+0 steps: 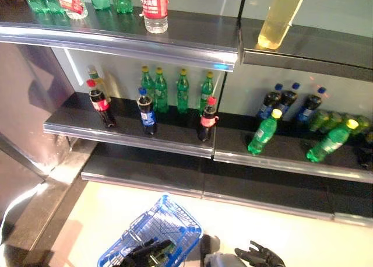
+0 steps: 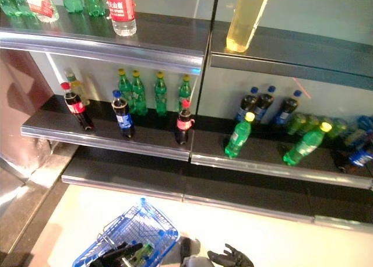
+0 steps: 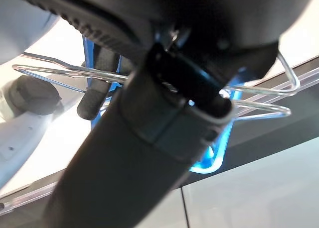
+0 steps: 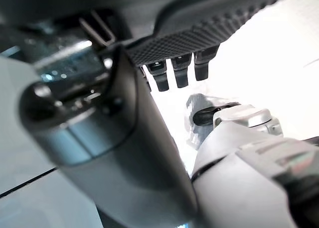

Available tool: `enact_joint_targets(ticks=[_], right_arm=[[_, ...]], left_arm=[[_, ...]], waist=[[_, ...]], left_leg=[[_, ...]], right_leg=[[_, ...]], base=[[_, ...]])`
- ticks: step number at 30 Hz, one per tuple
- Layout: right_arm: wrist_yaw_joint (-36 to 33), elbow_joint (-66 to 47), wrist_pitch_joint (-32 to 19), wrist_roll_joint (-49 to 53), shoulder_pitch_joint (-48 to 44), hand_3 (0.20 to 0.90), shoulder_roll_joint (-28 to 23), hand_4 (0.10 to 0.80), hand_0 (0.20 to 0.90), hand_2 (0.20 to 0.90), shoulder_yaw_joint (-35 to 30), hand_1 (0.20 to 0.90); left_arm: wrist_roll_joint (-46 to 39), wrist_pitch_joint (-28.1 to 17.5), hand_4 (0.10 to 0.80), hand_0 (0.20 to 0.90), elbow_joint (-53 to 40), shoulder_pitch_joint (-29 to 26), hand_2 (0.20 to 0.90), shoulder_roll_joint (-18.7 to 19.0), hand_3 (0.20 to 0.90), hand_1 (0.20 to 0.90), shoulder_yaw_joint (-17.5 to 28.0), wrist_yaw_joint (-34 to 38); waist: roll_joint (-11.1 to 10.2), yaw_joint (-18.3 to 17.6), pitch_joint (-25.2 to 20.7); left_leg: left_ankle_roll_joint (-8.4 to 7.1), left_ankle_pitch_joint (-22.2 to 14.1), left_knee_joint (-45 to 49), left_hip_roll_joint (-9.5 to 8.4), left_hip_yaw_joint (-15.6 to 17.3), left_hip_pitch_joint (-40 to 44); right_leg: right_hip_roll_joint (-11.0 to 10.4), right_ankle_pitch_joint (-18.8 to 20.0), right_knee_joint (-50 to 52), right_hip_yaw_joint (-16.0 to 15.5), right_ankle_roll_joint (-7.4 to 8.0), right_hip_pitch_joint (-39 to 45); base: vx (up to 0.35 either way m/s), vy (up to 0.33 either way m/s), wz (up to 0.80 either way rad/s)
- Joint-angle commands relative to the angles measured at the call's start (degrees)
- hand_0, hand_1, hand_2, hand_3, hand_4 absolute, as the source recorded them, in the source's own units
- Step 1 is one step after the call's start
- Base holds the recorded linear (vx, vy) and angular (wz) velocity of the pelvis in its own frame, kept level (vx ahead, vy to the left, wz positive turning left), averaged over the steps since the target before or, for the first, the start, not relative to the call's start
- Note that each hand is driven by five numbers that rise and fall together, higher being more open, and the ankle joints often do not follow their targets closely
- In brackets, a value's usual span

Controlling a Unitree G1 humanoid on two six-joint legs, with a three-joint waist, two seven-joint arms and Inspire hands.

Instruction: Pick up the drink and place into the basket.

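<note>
Both hands low — left hand (image 1: pixel 145 254) grips blue basket (image 1: pixel 166 220), shelf edge (image 1: pixel 128 140) well apart.

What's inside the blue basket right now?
A green bottle shows inside the blue basket. The left robot hand holds it by the handle and covers its near part, so the bottle is partly hidden.

Dark shelving in tiers. Top shelf (image 1: pixel 192 37): green bottles at the far left, a clear bottle with red label (image 1: pixel 155 7), and a pale yellow bottle (image 1: pixel 281 16) on the right section. Middle shelf (image 1: pixel 145 136): front row of three dark cola bottles (image 1: pixel 146 111); a row of green bottles with yellow caps (image 1: pixel 172 91) behind. Right section: two green bottles (image 1: pixel 263 132) leaning, dark blue-capped bottles (image 1: pixel 289 102) behind. Lowest shelf (image 1: pixel 175 182) bare. Pale floor (image 1: pixel 280 226) below, with a blue basket (image 1: pixel 152 235) showing over it.
</note>
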Motion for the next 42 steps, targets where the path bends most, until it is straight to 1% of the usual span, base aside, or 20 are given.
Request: enact_joint_targets(ticks=[1,4,7,8,9,10,11,12,13,14,16,17,18,19,20,21,23,26,30,42], right_arm=[[-0.1,1.1,-1.6,0.0,-0.8,0.900,-1.5,0.800,0.900,0.900,0.1,0.900],[-0.2,1.0,-2.0,0.3,-1.2,0.900,-1.8,0.800,0.900,0.900,-0.2,0.900],[0.2,-1.0,-2.2,0.4,-0.9,0.900,-2.0,0.800,0.900,0.900,-0.2,0.900],[0.1,-1.7,-2.1,0.3,-1.0,0.900,-2.3,0.800,0.900,0.900,-0.2,0.900],[-0.3,-1.9,-2.1,0.8,-1.1,0.900,-2.5,0.800,0.900,0.900,-0.2,0.900],[-0.5,-1.8,-2.1,1.1,-1.3,0.900,-2.5,0.800,0.900,0.900,-0.5,0.900],[-0.6,-1.5,-2.1,1.3,-1.7,0.900,-2.7,0.800,0.900,0.900,-0.9,0.900],[-0.3,-1.1,-2.2,1.1,-2.1,0.900,-2.9,0.800,0.900,0.900,-1.2,0.900],[0.1,-1.0,-2.0,0.5,-2.5,0.900,-3.1,0.800,0.900,0.900,-1.4,0.900],[0.1,-0.8,-2.0,0.5,-2.8,0.900,-3.4,0.800,0.900,0.900,-1.1,0.900],[-0.7,-0.9,-1.6,1.5,-3.2,0.900,-4.0,0.800,0.900,0.900,-0.8,0.900],[-1.2,-0.7,-1.3,2.3,-3.5,0.900,-4.3,0.800,0.900,0.900,-0.8,0.900],[-1.8,-0.6,-1.0,2.5,-3.7,0.900,-4.3,0.800,0.900,0.900,-0.8,0.900],[-1.9,-0.5,-0.9,2.5,-3.8,0.900,-4.4,0.800,0.900,0.900,-0.8,0.900],[-1.6,0.0,-1.1,1.7,-3.6,0.900,-4.5,0.800,0.900,0.900,-1.7,0.900],[-1.5,0.1,-1.2,1.6,-3.4,0.900,-4.5,0.800,0.900,0.900,-1.9,0.900],[-0.4,0.1,-1.8,1.4,-2.4,0.900,-4.3,0.800,0.900,0.900,-2.4,0.900],[0.4,-0.1,-2.8,0.3,-1.7,0.900,-3.6,0.800,0.900,0.900,-1.5,0.900],[0.2,-0.3,-3.0,0.2,-1.3,0.900,-2.4,0.800,0.900,0.900,-0.2,0.900],[-0.1,0.5,-2.7,-0.2,-1.7,0.900,-1.9,0.800,0.900,0.900,0.5,0.900]], left_arm=[[2.0,-2.1,0.100,0.300,-4.4,-1.6,0.300,4.2,0.200,0.300,-1.1,-7.0],[2.1,-2.6,0.100,0.300,-5.5,-1.2,0.300,3.4,0.200,0.300,-1.8,-8.0],[1.5,-1.8,0.100,0.300,-8.2,-1.7,0.300,2.2,0.200,0.300,-3.0,-6.2],[1.1,-1.1,0.100,0.300,-9.3,-2.1,0.300,1.9,0.200,0.300,-3.3,-5.6],[0.7,-0.6,0.100,0.300,-10.2,-2.4,0.300,1.7,0.200,0.300,-3.6,-5.2],[0.7,-0.4,0.100,0.300,-10.6,-2.6,0.300,1.6,0.200,0.300,-3.7,-5.1],[0.4,-0.2,0.100,0.300,-10.8,-2.8,0.300,1.6,0.200,0.300,-3.8,-4.9],[0.0,-0.3,0.100,0.300,-11.0,-3.1,0.300,1.6,0.200,0.300,-3.7,-4.7],[-0.4,-0.5,0.100,0.300,-11.2,-3.2,0.300,1.5,0.200,0.300,-3.4,-4.2],[-0.5,-0.6,0.100,0.300,-11.2,-3.6,0.300,1.5,0.200,0.300,-3.2,-4.2],[-0.4,-0.8,0.100,0.300,-11.0,-3.8,0.300,1.3,0.200,0.300,-2.8,-4.2],[-0.2,-1.3,0.100,0.300,-10.5,-3.8,0.300,0.9,0.200,0.300,-2.6,-4.4],[-0.6,-1.7,0.100,0.300,-10.3,-3.8,0.300,0.7,0.200,0.300,-2.7,-4.4],[-0.7,-1.7,0.100,0.300,-10.2,-3.7,0.300,0.6,0.200,0.300,-2.7,-4.3],[-0.9,-1.3,0.100,0.300,-10.2,-3.7,0.300,0.8,0.200,0.300,-2.8,-4.0],[-0.9,-1.2,0.100,0.300,-10.2,-3.7,0.300,0.9,0.200,0.300,-2.8,-4.0],[-1.4,-0.8,0.100,0.300,-9.5,-3.7,0.300,1.9,0.200,0.300,-2.8,-3.7],[-2.8,-1.4,0.100,0.300,-8.0,-3.8,0.300,2.7,0.200,0.300,-2.1,-3.9],[-3.3,-1.9,0.100,0.300,-6.4,-3.6,0.300,3.2,0.200,0.300,-1.1,-3.4],[-2.1,-2.4,0.100,0.300,-4.3,-2.1,0.300,3.1,0.200,0.300,0.8,-4.1]], waist=[[0.1,-0.5,-0.7],[0.7,-0.6,-1.5],[0.9,-0.6,-1.5],[0.9,-0.5,-1.0],[0.9,-0.4,-0.6],[0.8,-0.4,-0.4],[0.5,-0.5,-0.3],[0.3,-0.5,-0.2],[0.0,-0.5,-0.3],[0.2,-0.3,-0.5],[0.6,0.4,-0.3],[0.7,0.7,-0.2],[0.9,0.9,-0.2],[0.9,0.9,-0.2],[1.5,0.7,-0.6],[1.5,0.7,-0.7],[1.5,0.5,-1.2],[1.1,0.4,-1.5],[0.4,0.6,-1.9],[-1.0,2.2,-2.9]], left_leg=[[1.08,2.3,0.0,-7.83,0.2,-2.2],[0.31,1.1,2.9,-7.61,2.2,-2.4],[-3.23,7.5,13.0,-6.30,5.2,-7.9],[-4.79,10.5,17.3,-4.90,7.3,-10.7],[-5.71,11.9,18.8,-2.75,9.4,-12.5],[-6.15,12.1,17.9,0.00,11.3,-12.7],[-5.99,11.2,15.9,2.41,13.0,-12.4],[-5.32,10.0,13.2,3.60,13.6,-11.5],[-4.43,8.4,10.3,4.15,14.0,-10.6],[-4.30,8.9,4.1,5.85,13.2,-9.8],[-5.02,10.7,2.8,6.95,9.9,-11.1],[-5.26,10.7,4.7,7.05,8.4,-12.2],[-5.44,9.8,4.9,7.01,8.2,-12.0],[-5.48,9.5,4.7,7.01,8.3,-11.7],[-5.63,9.4,2.3,6.97,9.1,-10.1],[-5.62,9.3,1.8,6.86,9.3,-9.7],[-5.30,8.6,0.7,5.72,8.8,-8.7],[-4.58,7.7,0.5,5.01,9.1,-8.3],[-3.91,7.4,-0.1,4.87,9.6,-8.0],[-4.12,7.8,-0.3,4.86,10.5,-9.0]], right_leg=[[1.4,2.3,1.9,4.4,5.61,-5.0],[2.0,0.3,1.2,4.3,4.18,-1.7],[1.8,-1.3,-1.0,3.7,2.70,3.0],[1.4,-2.2,-1.0,3.3,2.12,4.2],[0.9,-3.2,-0.7,3.0,1.77,5.0],[0.5,-3.8,-0.5,2.7,1.69,5.6],[-0.4,-4.3,-0.4,2.3,1.78,6.0],[-1.1,-4.7,-0.3,2.2,2.05,6.2],[-1.9,-4.8,-0.3,2.2,2.34,6.0],[-2.4,-5.5,0.1,2.8,2.61,5.9],[-2.7,-7.2,1.9,3.8,2.50,6.0],[-3.0,-8.1,3.0,4.3,2.37,5.9],[-3.7,-8.8,3.8,4.1,2.65,5.9],[-3.9,-8.9,4.0,3.9,2.75,5.9],[-5.0,-9.4,5.1,2.5,3.64,5.6],[-5.3,-9.4,5.2,2.2,3.81,5.6],[-6.0,-9.1,5.4,1.7,4.64,5.6],[-5.9,-8.6,4.6,2.3,5.10,5.7],[-5.3,-8.0,3.0,3.0,5.45,6.6],[-4.5,-5.9,-2.3,1.7,5.28,9.4]], base=[[0.201,-0.097,0.31],[0.196,-0.094,0.32],[0.107,-0.049,0.33],[0.052,0.019,0.49],[0.035,0.055,0.52],[0.038,0.096,0.33],[0.038,0.135,0.12],[0.037,0.179,0.10],[0.042,0.264,0.26],[0.037,0.303,0.28],[0.044,0.276,0.16],[0.065,0.259,0.00],[0.063,0.228,-0.14],[0.095,0.306,-0.19],[0.077,0.228,-0.13],[0.102,0.269,-0.16],[0.085,0.175,-0.09],[0.057,0.080,0.09],[0.056,0.016,0.00],[0.054,0.022,-0.01]])
